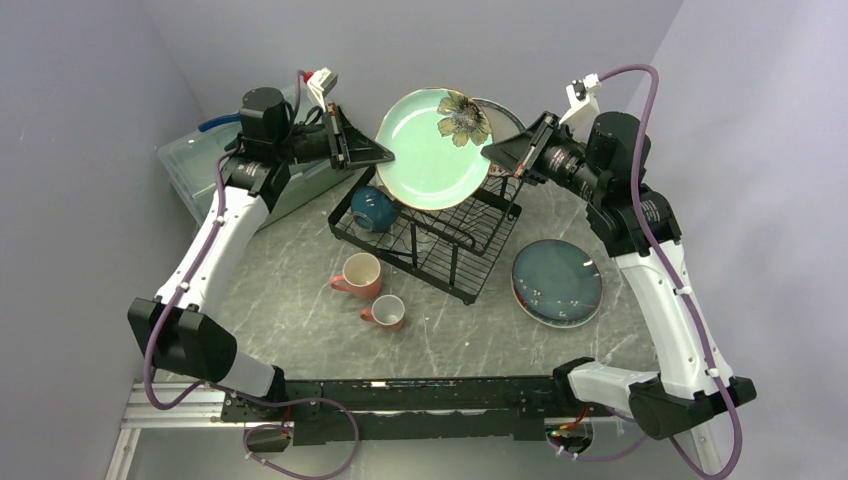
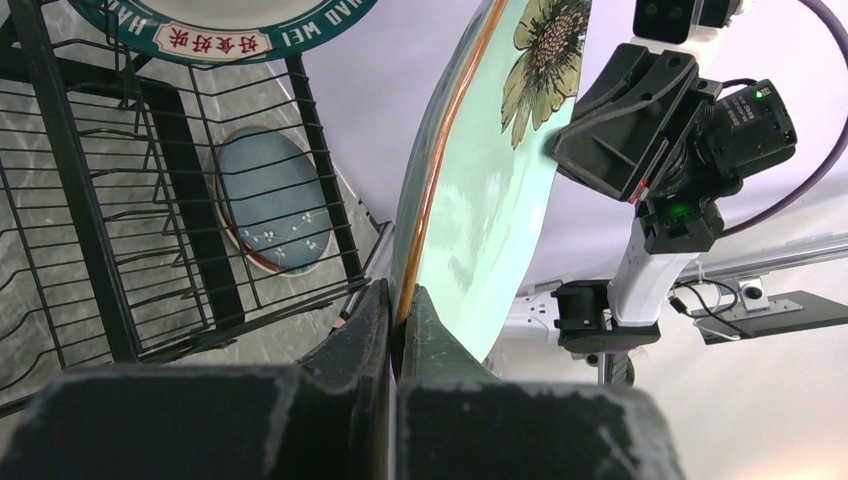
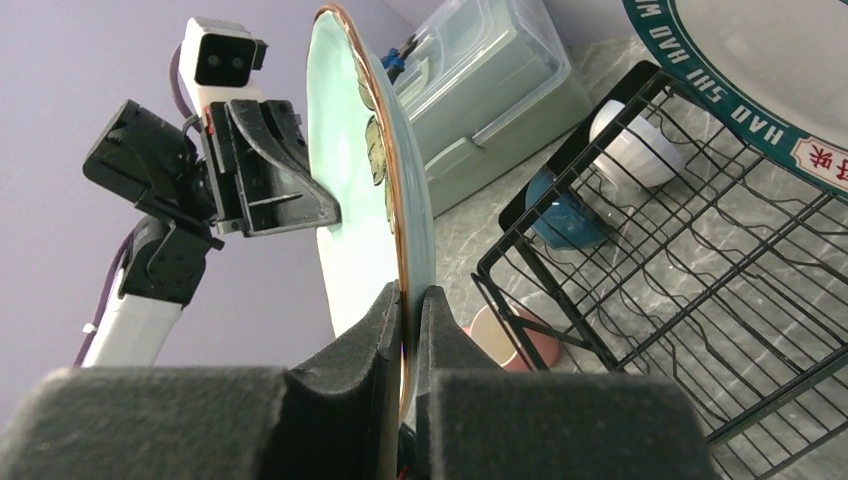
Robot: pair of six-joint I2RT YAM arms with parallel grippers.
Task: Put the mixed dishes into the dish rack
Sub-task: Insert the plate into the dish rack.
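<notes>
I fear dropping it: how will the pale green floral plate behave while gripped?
Probably stiff: the pale green floral plate holds its shape between the left claw and right claw. Its glossy glaze looks slippery, so the rim pinches could slide.

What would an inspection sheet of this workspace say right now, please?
Surface: grey marbled tabletop, no spills seen.
Job's things: green flowered plate held above the wire rack; lettered white plate, blue bowl and white bowl in the rack; two pink mugs and teal plate on the table.
Clutter: lidded plastic box behind the left arm.
Grippers: left gripper and right gripper shut on opposite edges of the green plate.
Cables: purple cables along both arms, clear of dishes.
Surroundings: plain grey walls.
</notes>
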